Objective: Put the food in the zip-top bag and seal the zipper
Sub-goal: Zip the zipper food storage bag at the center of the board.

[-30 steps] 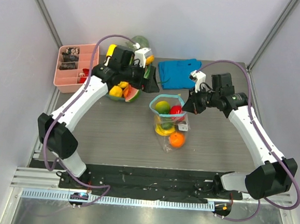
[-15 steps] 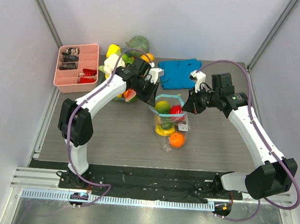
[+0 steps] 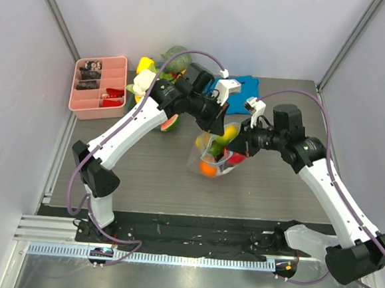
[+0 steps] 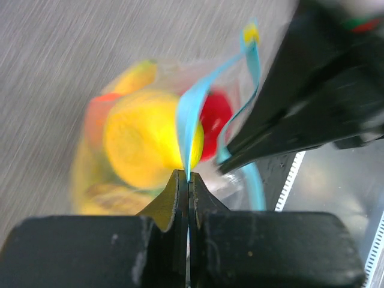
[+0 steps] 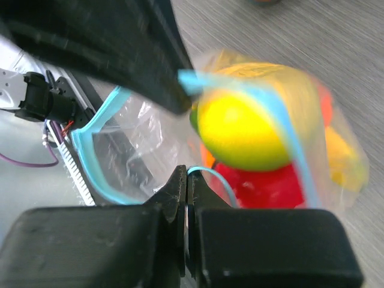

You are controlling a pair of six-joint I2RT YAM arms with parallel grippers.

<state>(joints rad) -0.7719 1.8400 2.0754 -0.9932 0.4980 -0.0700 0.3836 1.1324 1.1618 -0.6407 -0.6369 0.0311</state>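
Grey wood-grain table [image 3: 143, 173] between pale walls. Pink compartment tray [image 3: 82, 108] at back left, blue cloth [image 3: 242, 88] at back centre and partly hidden by the arms, watermelon slice [image 3: 171, 123] just under the left arm. Both arms meet over the middle of the table, wrists close together. The zip-top bag [image 3: 208, 160] hangs between them, mouth up and standing open. Cannot tell from the top view whether its bottom touches the table. Food is inside the bag: lemon [image 4: 147, 138] uppermost, red apple [image 4: 215, 117] beside it on the right arm's side, orange [image 3: 208, 169] lowest. More yellow shapes show through the plastic, too blurred to name. Left gripper [image 4: 188, 177]: jaws pressed together, no gap visible, pinching the zipper [image 4: 187, 129] on one lip of the mouth; the strip rises straight out of the fingertips. Right gripper [image 5: 186, 177]: jaws likewise fully closed, pinching the opposite lip, with a thin teal loop of the strip coming out at the tips. In each wrist view the other gripper's black finger sits close by, near the top edge of the bag. The two lips are apart, so the bag is unsealed.
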